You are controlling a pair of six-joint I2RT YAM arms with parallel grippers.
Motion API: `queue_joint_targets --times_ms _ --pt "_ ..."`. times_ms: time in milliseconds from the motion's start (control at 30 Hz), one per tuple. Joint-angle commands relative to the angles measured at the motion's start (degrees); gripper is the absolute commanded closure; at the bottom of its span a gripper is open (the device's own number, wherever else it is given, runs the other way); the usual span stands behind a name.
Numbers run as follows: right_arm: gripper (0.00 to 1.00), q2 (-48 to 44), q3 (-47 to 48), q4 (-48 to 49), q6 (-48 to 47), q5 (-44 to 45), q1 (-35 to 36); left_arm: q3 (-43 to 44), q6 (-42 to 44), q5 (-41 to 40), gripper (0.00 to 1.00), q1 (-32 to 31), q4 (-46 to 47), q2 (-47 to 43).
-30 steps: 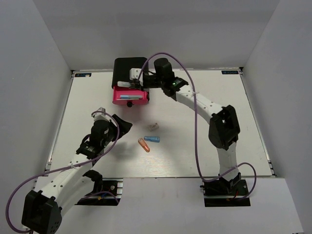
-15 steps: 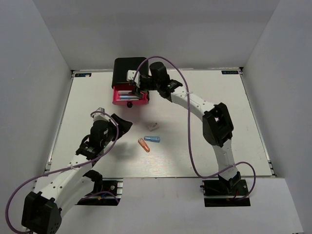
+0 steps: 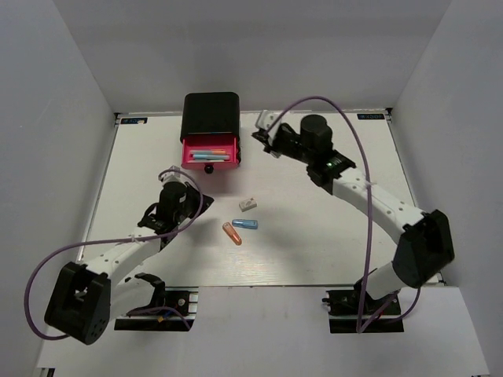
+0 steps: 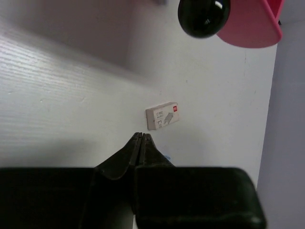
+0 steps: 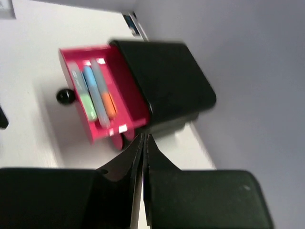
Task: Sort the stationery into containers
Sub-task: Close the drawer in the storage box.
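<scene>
The black cabinet (image 3: 211, 116) stands at the back with one pink drawer (image 3: 229, 154) pulled out, its black knob (image 3: 209, 168) to the front. Several capsule pieces lie in the drawer (image 5: 124, 86): green (image 5: 87, 107), blue (image 5: 88, 77), orange (image 5: 109, 105). On the table lie a white eraser block (image 3: 249, 204), a blue capsule (image 3: 244, 224) and an orange capsule (image 3: 233, 233). My left gripper (image 3: 200, 206) is shut and empty, its tips (image 4: 142, 136) just short of the eraser (image 4: 163, 115). My right gripper (image 3: 263, 135) is shut and empty, right of the cabinet (image 5: 164, 81).
White walls enclose the table on three sides. The knob (image 4: 204, 16) and the drawer's pink front (image 4: 252, 24) lie beyond the eraser in the left wrist view. Purple cables loop over both arms.
My right gripper has pulled away from the drawer to the right and shut. My left gripper has shut and swung forward toward the eraser.
</scene>
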Motion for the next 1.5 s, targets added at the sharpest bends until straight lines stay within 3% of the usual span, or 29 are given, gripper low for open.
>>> queue_joint_targets --times_ms 0,233,433,833,1167,1467 --pt "0.94 -2.55 -8.98 -0.38 4.97 5.24 -3.13 3.7 -0.29 -1.2 0.89 0.17 4.17 3.2" --pt "0.96 -10.11 -21.99 -2.15 8.76 5.15 -8.67 10.47 -6.0 -8.66 0.89 1.31 2.51 11.47" --pt "0.98 -12.22 -25.43 -2.41 10.61 3.57 -10.43 15.04 -11.28 -12.71 0.89 1.84 2.08 15.77" --pt "1.0 -12.75 -26.23 -3.12 11.22 1.38 -12.89 21.1 -14.17 -13.24 0.76 2.37 1.81 20.97" --pt "1.0 -13.28 -26.14 -4.61 11.05 0.14 -14.03 28.74 -21.38 -18.42 0.73 3.43 -5.39 26.32" --pt "1.0 -13.19 -26.58 -5.22 10.69 -0.47 -14.47 33.58 -24.98 -18.43 0.7 4.57 -6.02 30.55"
